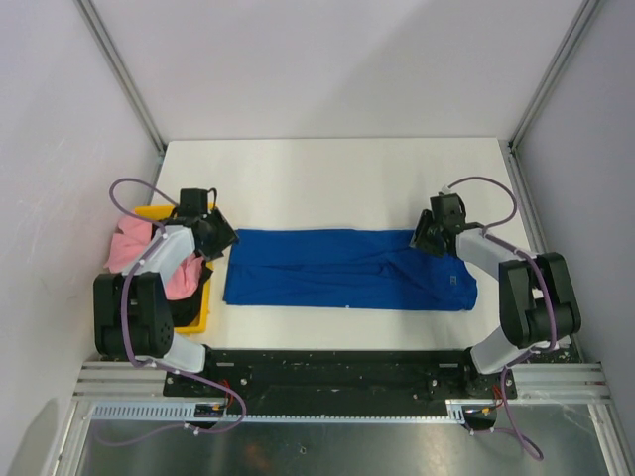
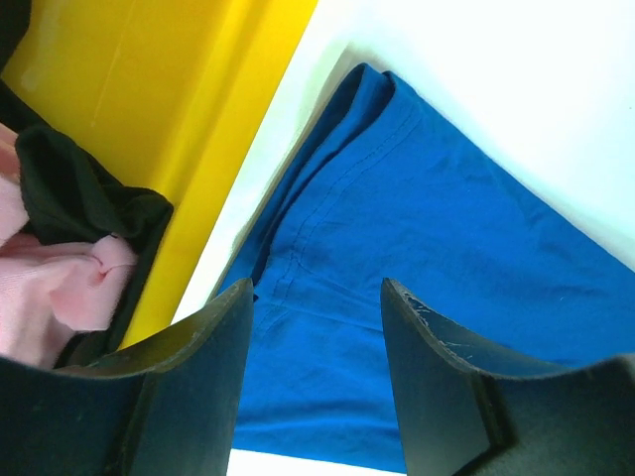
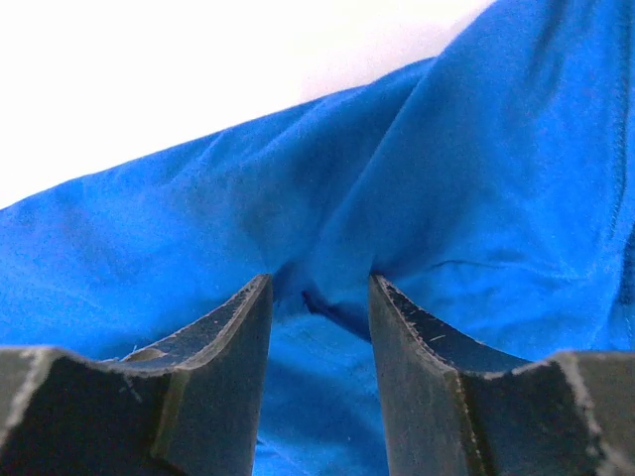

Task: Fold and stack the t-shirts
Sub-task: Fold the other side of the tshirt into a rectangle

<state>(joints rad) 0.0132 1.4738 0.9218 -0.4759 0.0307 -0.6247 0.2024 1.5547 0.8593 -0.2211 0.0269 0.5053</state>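
A royal-blue t-shirt (image 1: 342, 268) lies on the white table as a long flat band, folded lengthwise. My left gripper (image 1: 223, 238) hovers open over its left end, with blue cloth (image 2: 446, 218) showing between and beyond the jaws (image 2: 316, 288). My right gripper (image 1: 425, 238) is at the shirt's upper right edge. Its jaws are open and pressed into the cloth (image 3: 476, 178), with a raised ridge of it between the fingertips (image 3: 319, 283). A pink t-shirt (image 1: 129, 248) and a black one (image 2: 69, 188) lie crumpled in the bin; the pink one also shows in the left wrist view (image 2: 50, 288).
A yellow plastic bin (image 1: 203, 317) stands at the table's left edge, right beside the shirt's left end; its wall also shows in the left wrist view (image 2: 149, 79). White table (image 1: 327, 178) stretches behind the shirt. Metal frame posts rise at the back corners.
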